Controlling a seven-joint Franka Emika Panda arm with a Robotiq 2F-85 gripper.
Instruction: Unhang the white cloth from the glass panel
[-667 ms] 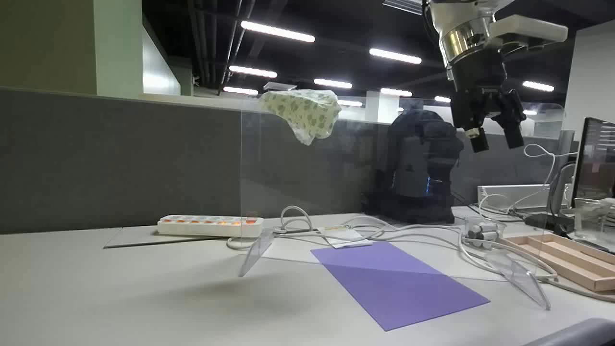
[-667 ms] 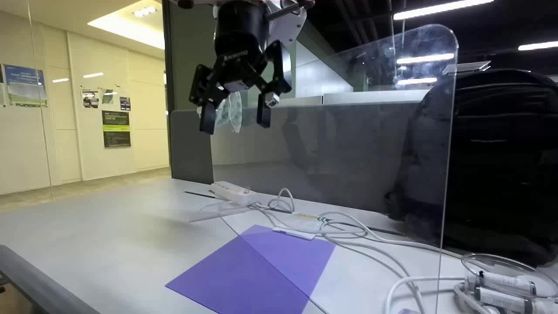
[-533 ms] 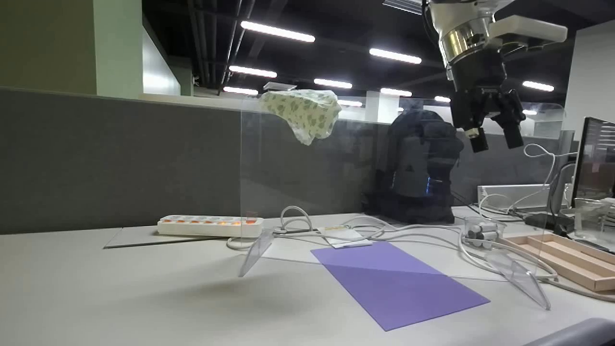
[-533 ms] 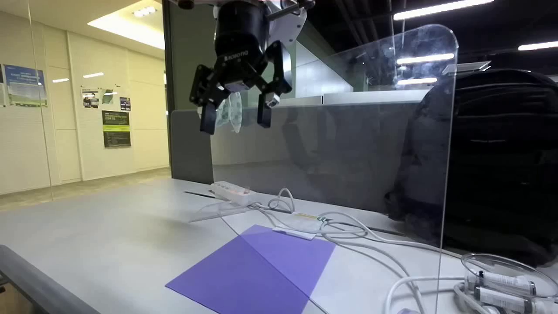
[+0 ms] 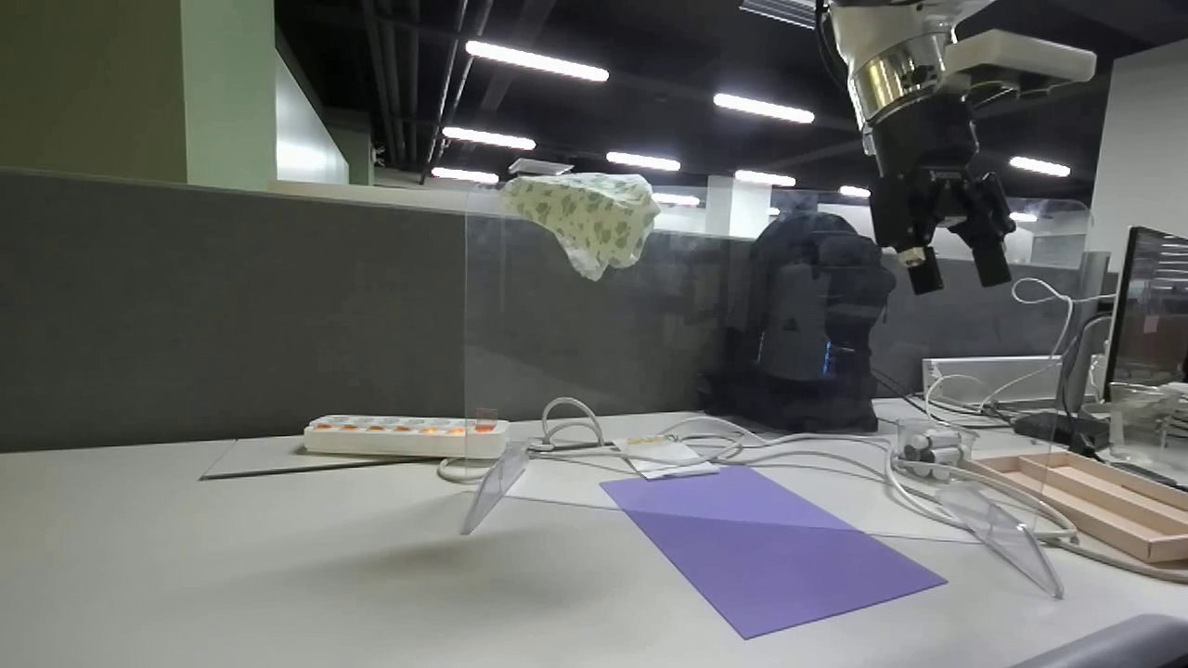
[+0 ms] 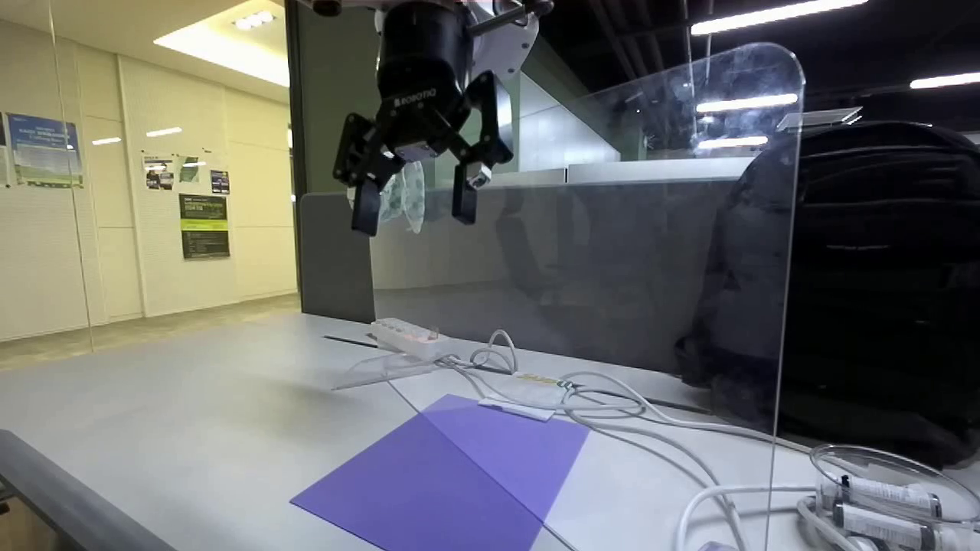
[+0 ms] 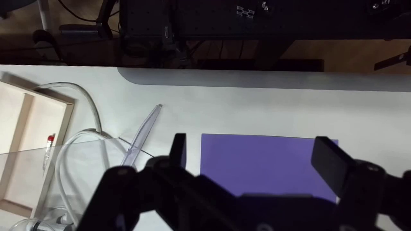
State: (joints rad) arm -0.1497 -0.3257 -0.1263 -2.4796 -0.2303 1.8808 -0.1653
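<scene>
The white cloth [image 5: 594,215] with a green leaf-like pattern hangs over the top edge of the clear glass panel [image 5: 575,343], near one upper corner. The panel stands upright on clear feet. In an exterior view the cloth [image 6: 414,197] shows between the fingers, partly hidden behind my gripper [image 6: 414,216], with the panel [image 6: 643,260] reaching to the right. My gripper [image 5: 961,276] is open and empty, pointing down, well to the side of the cloth and apart from it. In the wrist view the gripper's fingers [image 7: 249,152] are wide apart; the cloth is out of view.
A purple sheet [image 5: 770,547] lies on the table under the panel. A power strip [image 5: 404,436], white cables [image 5: 789,455], a black backpack [image 5: 817,325], a clear cup of small bottles [image 5: 931,447], a wooden tray [image 5: 1095,506] and a monitor [image 5: 1151,315] stand around.
</scene>
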